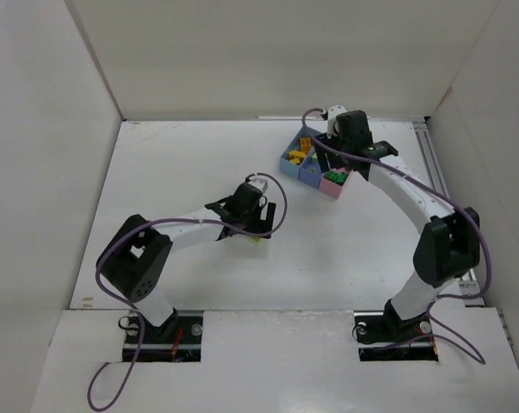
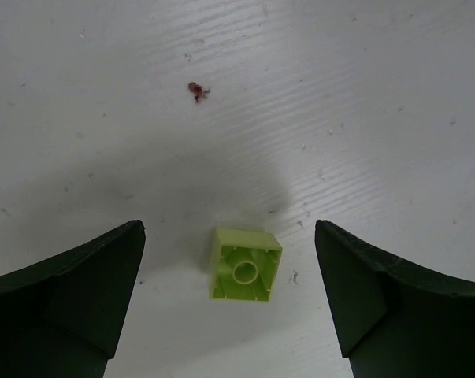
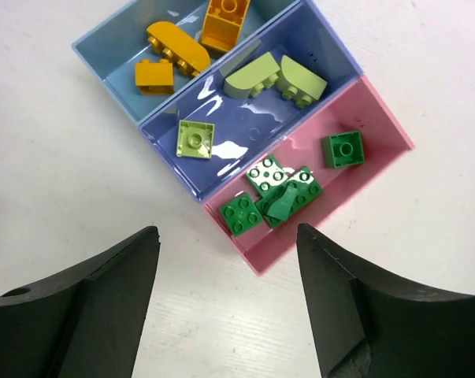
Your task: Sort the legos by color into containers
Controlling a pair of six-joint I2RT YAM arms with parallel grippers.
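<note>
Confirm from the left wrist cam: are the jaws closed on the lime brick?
No, the lime brick lies on the table between the open jaws, with a gap on each side.

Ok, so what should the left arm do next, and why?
Probably lower the left end effector and close on the pale lime brick: it lies loose between the open jaws, not yet gripped. Afterwards it likely belongs with the lime bricks in the darker blue bin.

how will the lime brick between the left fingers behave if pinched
The lime brick looks like rigid plastic, so it probably won't flex. Flat-sided and boxy, it should slide rather than roll. Small and hollow, it is likely light, and could twist if the left gripper closes off-centre.
</note>
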